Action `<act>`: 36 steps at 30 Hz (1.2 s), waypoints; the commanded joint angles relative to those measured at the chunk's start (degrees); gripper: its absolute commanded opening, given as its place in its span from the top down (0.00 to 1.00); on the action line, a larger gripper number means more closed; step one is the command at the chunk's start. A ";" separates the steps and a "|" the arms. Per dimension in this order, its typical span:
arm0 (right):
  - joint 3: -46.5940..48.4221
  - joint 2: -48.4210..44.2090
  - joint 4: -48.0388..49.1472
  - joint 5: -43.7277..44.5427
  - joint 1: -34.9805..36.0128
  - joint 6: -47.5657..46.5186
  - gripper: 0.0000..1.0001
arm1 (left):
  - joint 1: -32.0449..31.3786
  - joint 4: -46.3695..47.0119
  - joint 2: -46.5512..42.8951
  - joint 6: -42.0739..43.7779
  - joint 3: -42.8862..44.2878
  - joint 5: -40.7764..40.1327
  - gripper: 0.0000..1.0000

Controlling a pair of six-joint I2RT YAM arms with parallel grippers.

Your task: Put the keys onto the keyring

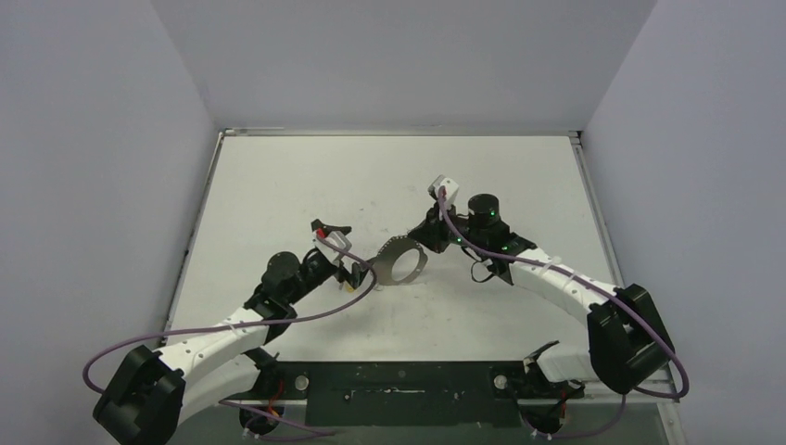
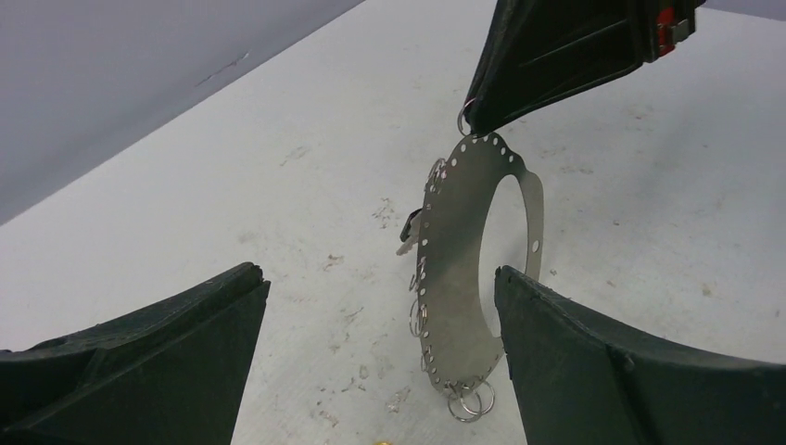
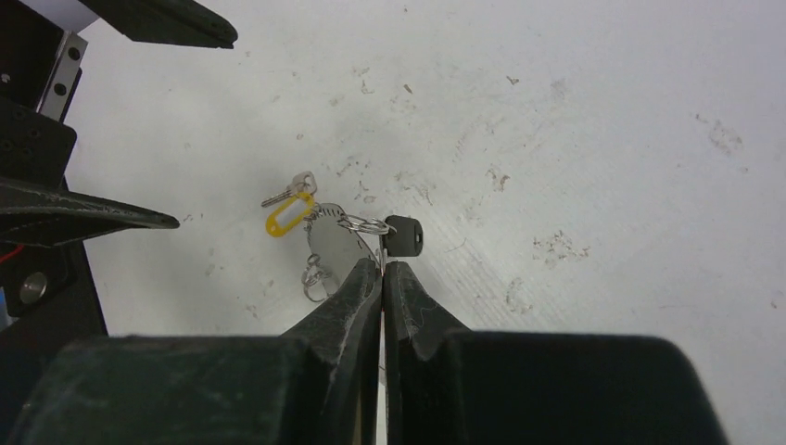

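Observation:
The keyring (image 1: 389,247) is a silvery band loop with holes and small rings along its edge, held upright above the table between the arms. My right gripper (image 1: 428,245) is shut on its rim; in the right wrist view the fingers (image 3: 382,264) pinch the thin edge. A black-headed key (image 3: 402,236) hangs at the rim on a small ring, also seen in the left wrist view (image 2: 412,222). A yellow-headed key (image 3: 287,211) lies on the table beside the keyring. My left gripper (image 2: 378,278) is open and empty, its fingers either side of the keyring's (image 2: 454,269) lower part without touching it.
Several loose small rings (image 2: 468,403) hang at the keyring's bottom edge. The white tabletop (image 1: 306,176) is scuffed. Grey walls close in at the left, right and back. Purple cables (image 1: 306,315) trail along both arms.

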 commanded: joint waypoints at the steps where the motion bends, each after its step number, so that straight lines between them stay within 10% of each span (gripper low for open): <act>1: -4.45 -4.76 14.71 -3.85 0.94 -6.69 1.00 | -0.15 4.51 -0.85 3.93 0.76 10.17 0.10; 12: -5.40 -4.81 14.89 -16.82 2.24 -13.36 1.00 | -0.37 3.65 6.23 4.10 6.60 19.50 0.38; 31: -8.34 -6.64 21.05 -15.62 4.03 -12.48 1.00 | -1.04 11.92 18.67 -4.01 11.57 24.80 0.38; 36: -8.92 -7.09 22.04 -14.90 4.21 -11.77 1.00 | -1.64 9.67 20.13 -3.30 12.75 23.02 0.52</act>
